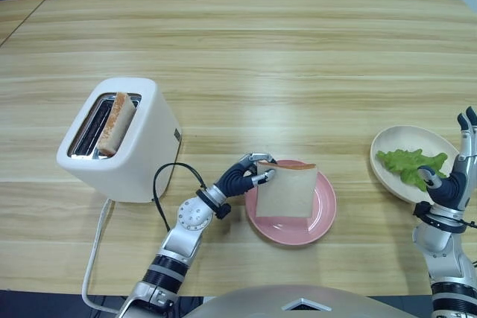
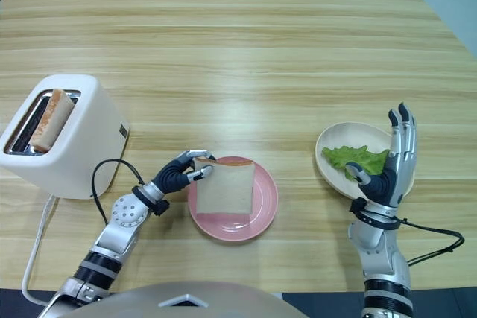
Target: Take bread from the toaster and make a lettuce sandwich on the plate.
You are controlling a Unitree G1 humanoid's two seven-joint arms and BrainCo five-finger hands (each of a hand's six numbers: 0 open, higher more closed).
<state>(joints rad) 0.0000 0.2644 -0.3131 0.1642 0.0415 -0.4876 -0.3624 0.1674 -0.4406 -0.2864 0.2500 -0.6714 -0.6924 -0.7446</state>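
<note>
Pinching bread slice over plate with left hand, right hand spread empty beside bowl of lettuce, toaster nearby

toaster white | plate pink | lettuce green | dish cream | table light wood grain

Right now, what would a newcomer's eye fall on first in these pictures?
The left robot hand holds a bread slice by its edge over the pink plate, at the front of the table. To the left stands a white toaster with a second slice in its slot. On the right, lettuce lies on a cream plate, with the open right robot hand beside it.
</note>
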